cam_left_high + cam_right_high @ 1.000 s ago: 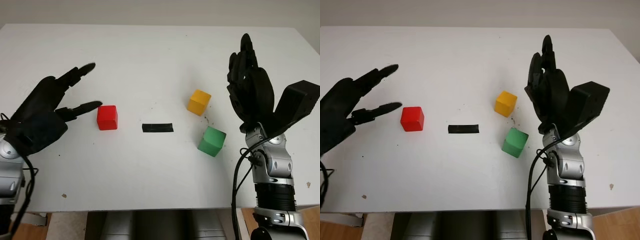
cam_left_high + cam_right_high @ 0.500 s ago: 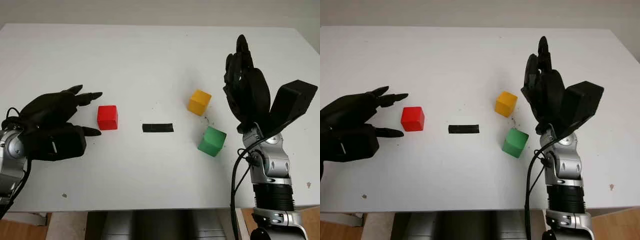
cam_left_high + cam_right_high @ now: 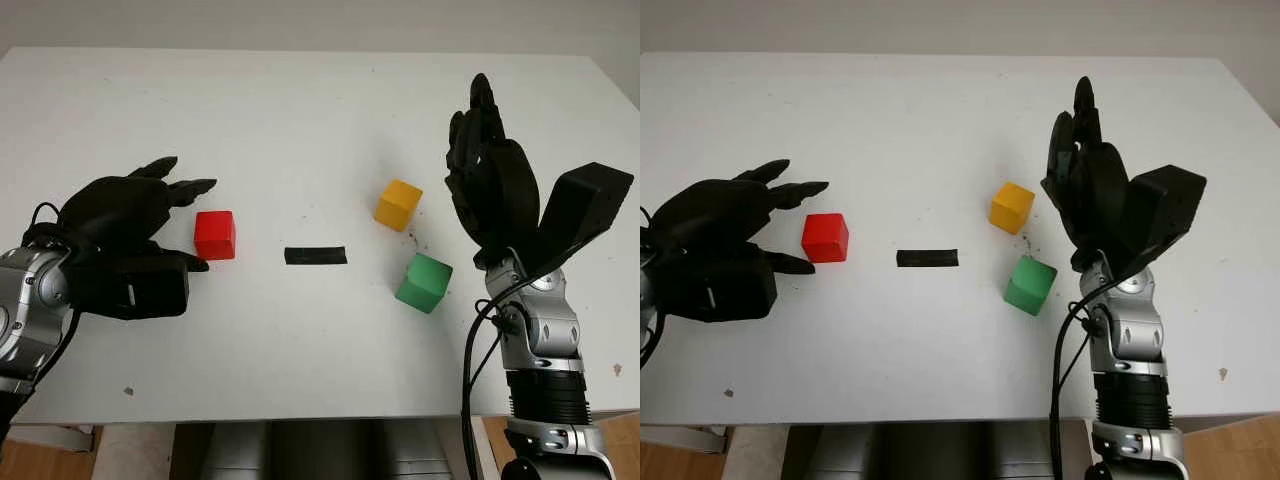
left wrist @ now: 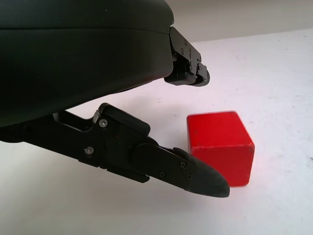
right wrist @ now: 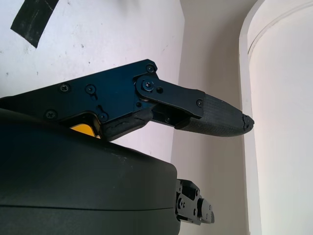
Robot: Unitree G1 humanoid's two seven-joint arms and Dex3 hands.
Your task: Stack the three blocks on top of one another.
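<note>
The red block (image 3: 215, 235) sits at centre left on the table (image 3: 300, 110), not yet bracketed or pinched by the left hand (image 3: 125, 245); closing in on it comes next. The yellow block (image 3: 398, 204) and green block (image 3: 424, 282) lie right of centre beside the raised, empty right hand (image 3: 495, 190)

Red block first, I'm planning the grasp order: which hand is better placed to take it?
Probably the left. The left hand is open right beside the red block, fingers just short of it. The right hand is raised beyond the yellow block and green block.
</note>
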